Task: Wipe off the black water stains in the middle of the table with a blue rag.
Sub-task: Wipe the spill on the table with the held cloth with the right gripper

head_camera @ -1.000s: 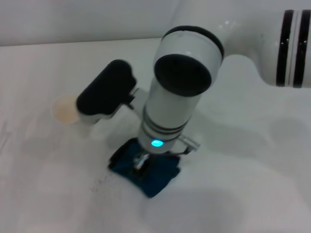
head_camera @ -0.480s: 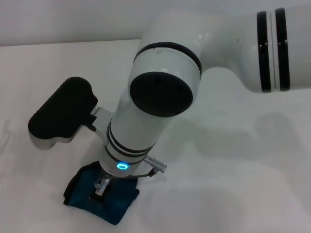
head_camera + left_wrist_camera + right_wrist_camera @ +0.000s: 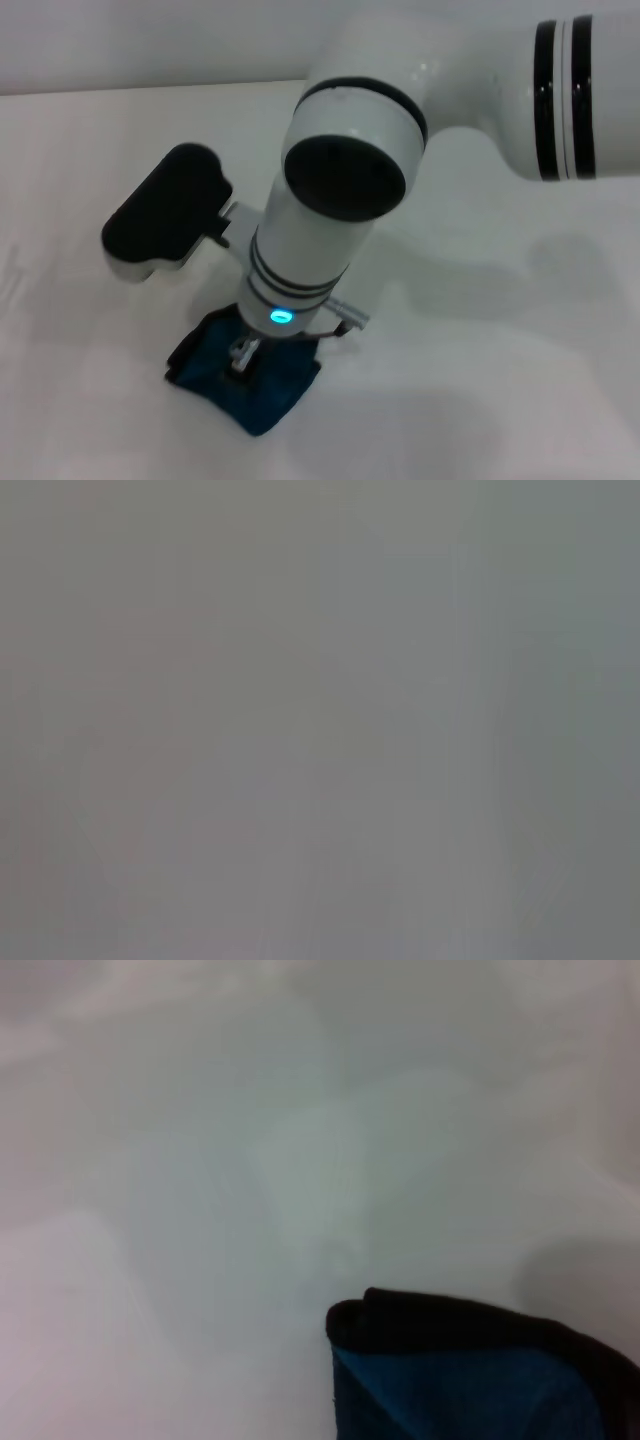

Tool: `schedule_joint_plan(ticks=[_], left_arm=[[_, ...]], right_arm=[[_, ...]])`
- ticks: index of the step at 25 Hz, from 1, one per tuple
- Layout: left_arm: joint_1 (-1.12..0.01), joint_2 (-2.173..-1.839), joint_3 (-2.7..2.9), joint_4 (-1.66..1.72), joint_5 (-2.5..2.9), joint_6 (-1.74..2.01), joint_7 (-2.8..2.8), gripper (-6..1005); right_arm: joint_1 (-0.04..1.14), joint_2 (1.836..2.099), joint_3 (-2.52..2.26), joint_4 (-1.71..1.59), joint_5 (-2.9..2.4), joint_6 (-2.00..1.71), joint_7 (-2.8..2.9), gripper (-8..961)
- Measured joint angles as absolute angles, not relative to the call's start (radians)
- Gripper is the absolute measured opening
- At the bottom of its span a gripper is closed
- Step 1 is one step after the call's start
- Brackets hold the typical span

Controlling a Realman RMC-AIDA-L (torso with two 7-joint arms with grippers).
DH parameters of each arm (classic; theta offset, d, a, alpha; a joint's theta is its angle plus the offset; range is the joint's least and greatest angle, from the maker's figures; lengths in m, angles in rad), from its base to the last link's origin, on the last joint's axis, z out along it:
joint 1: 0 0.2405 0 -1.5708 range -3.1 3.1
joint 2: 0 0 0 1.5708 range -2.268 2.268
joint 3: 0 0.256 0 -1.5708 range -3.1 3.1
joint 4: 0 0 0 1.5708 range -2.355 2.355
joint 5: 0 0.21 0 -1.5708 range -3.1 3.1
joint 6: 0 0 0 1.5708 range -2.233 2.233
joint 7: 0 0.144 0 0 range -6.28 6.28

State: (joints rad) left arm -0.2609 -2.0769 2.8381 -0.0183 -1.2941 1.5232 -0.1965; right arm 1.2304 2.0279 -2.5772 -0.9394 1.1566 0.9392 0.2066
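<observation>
The blue rag [image 3: 272, 396] lies on the white table [image 3: 480, 380] near the front, left of centre. My right gripper [image 3: 241, 357] comes straight down onto it from the right arm and is shut on the blue rag, holding it against the tabletop. In the right wrist view a black-edged corner of the rag [image 3: 470, 1380] rests on bare white table [image 3: 200, 1160]. The black water stains do not show in any view; they may be under the rag or the arm. My left gripper is out of view, and the left wrist view is plain grey.
The right arm's white forearm [image 3: 330, 220] and its black wrist housing [image 3: 165, 212] hide much of the table's middle. The table's far edge [image 3: 150, 88] runs along the back.
The right arm carried the rag left and toward the front, then back to the right and a little farther away. The paper cup seen one second ago is now hidden.
</observation>
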Motion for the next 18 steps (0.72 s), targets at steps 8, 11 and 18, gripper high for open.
schedule_joint_plan(ticks=[8,11,18], left_arm=[[-0.243,-2.077,2.834,-0.018,-1.299,1.546,-0.197,882],[-0.239,-2.077,2.834,-0.019,-1.299,1.547,-0.197,881],[-0.236,-2.077,2.833,-0.02,-1.299,1.548,-0.197,880]], right_arm=[[1.181,2.028,-2.413,-0.907,0.931,1.101,0.212,40],[1.137,2.028,-2.328,-0.905,0.812,1.168,0.211,40],[1.108,2.028,-2.229,-0.833,0.705,1.215,0.174,40]])
